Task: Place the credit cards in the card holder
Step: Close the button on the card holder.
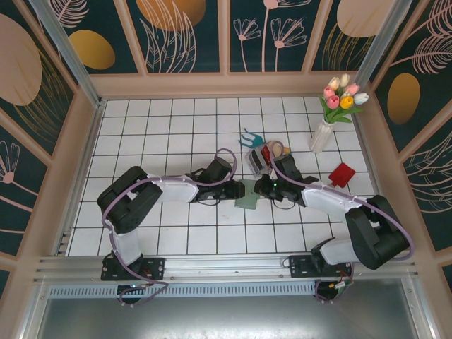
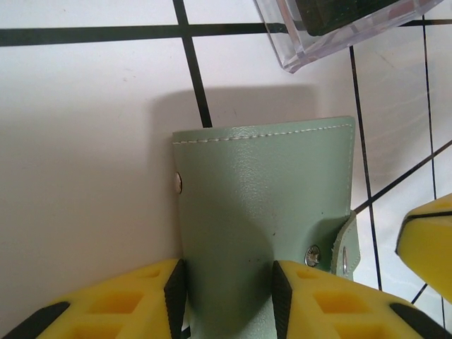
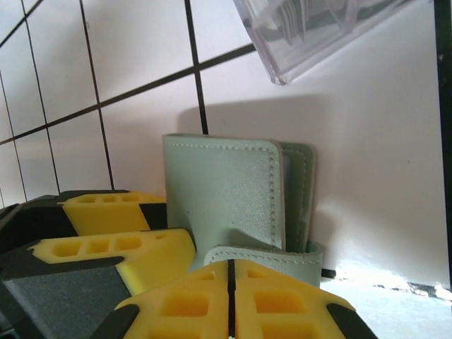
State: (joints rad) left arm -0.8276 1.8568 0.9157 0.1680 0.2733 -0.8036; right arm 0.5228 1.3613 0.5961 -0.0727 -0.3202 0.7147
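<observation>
card holder [image 2: 261, 212] btm cut by frame edge | clear rack [image 3: 318, 35] top cropped, contents blurry

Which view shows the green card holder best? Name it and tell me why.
The left wrist view: the card holder sits centred and close, stitching, snaps and strap all sharp. The right wrist view shows it from one side, lower part hidden. The top view gives just a small green patch.

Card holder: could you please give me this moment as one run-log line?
left pincer: part open at card holder | right pincer: shut, tips near the strap | clear rack: beyond the holder, not touching it
</observation>
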